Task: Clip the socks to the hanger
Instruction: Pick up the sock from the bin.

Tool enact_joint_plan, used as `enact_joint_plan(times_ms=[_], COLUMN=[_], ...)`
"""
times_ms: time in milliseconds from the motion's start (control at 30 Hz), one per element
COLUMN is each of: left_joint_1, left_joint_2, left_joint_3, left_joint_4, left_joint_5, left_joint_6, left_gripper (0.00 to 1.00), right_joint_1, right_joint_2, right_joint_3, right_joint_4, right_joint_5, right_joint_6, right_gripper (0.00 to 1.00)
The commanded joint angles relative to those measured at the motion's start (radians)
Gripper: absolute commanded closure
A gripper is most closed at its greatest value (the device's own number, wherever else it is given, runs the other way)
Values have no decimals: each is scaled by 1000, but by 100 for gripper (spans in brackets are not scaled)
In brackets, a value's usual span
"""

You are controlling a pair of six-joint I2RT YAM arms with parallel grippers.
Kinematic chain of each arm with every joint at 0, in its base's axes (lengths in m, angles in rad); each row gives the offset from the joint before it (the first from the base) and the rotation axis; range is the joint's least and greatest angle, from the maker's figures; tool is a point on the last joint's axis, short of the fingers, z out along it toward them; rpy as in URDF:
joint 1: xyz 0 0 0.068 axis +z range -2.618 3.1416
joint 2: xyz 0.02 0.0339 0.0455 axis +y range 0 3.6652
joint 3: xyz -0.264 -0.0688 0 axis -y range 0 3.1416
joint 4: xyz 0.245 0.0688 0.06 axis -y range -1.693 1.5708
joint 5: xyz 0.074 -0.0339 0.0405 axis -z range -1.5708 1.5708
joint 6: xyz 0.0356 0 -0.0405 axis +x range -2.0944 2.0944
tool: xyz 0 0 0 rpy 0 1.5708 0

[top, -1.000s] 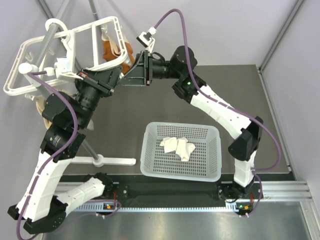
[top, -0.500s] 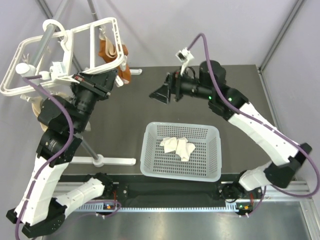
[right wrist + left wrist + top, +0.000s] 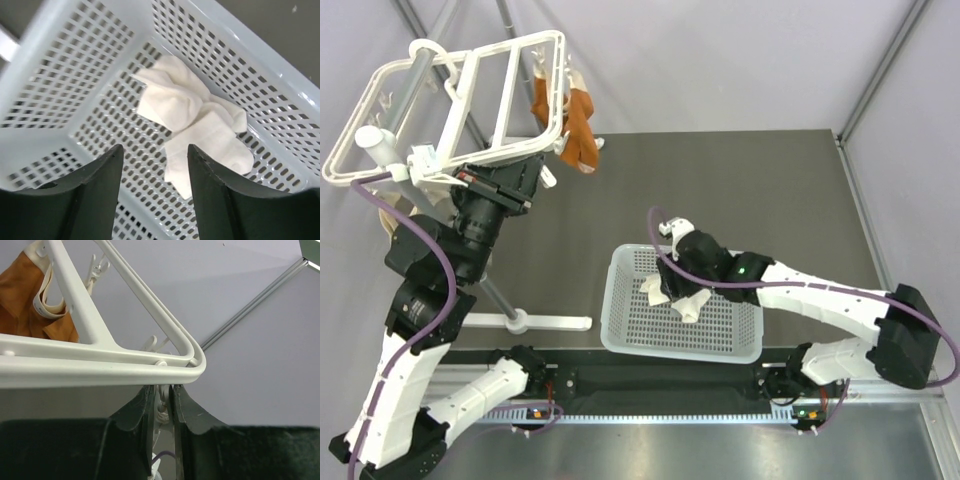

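Observation:
The two white socks (image 3: 190, 120) lie crumpled together on the floor of the white perforated basket (image 3: 60, 90). My right gripper (image 3: 155, 155) is open and empty, just above them, jaws either side of one sock's near end. In the top view the right gripper (image 3: 668, 285) covers part of the socks (image 3: 692, 305). The white hanger (image 3: 450, 100) stands tilted at the far left on its grey pole. My left gripper (image 3: 162, 400) is shut on a small white clip under the hanger's rim (image 3: 100, 365); in the top view the left gripper (image 3: 542, 172) is at the hanger's near right corner.
Orange-brown socks (image 3: 575, 130) hang clipped at the hanger's far right corner, also in the left wrist view (image 3: 30, 305). A beige sock (image 3: 392, 215) shows below the hanger's left side. The stand's foot (image 3: 555, 322) lies left of the basket (image 3: 620, 345).
My right arm swung away from the hanger and came down into the basket over the white socks. The hanger's near side moved a little with my left gripper on it.

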Motion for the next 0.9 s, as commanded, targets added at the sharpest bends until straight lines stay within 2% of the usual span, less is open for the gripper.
enact_joint_plan(times_ms=[0, 133, 600, 700, 767, 867], left_joint_1=[-2, -2, -3, -2, -2, -2], left_joint_2=[2, 3, 14, 14, 14, 12], left_joint_3=[1, 7, 4, 4, 5, 5], left_joint_4=[11, 6, 5, 3, 2, 0], left_joint_5=[7, 6, 9, 10, 10, 9], left_joint_6=[-9, -6, -9, -9, -9, -9], left_gripper=[100, 100, 100, 100, 100, 100], right_joint_1=[30, 36, 38, 40, 38, 38], right_joint_2=[44, 78, 14, 12, -3, -20], right_joint_3=[-3, -12, -190, -204, -212, -218], right_joint_4=[32, -9, 29, 43, 69, 87], right_joint_5=[156, 243, 185, 173, 156, 136], right_joint_6=[17, 14, 115, 121, 117, 115], right_gripper=[47, 54, 66, 76, 77, 85])
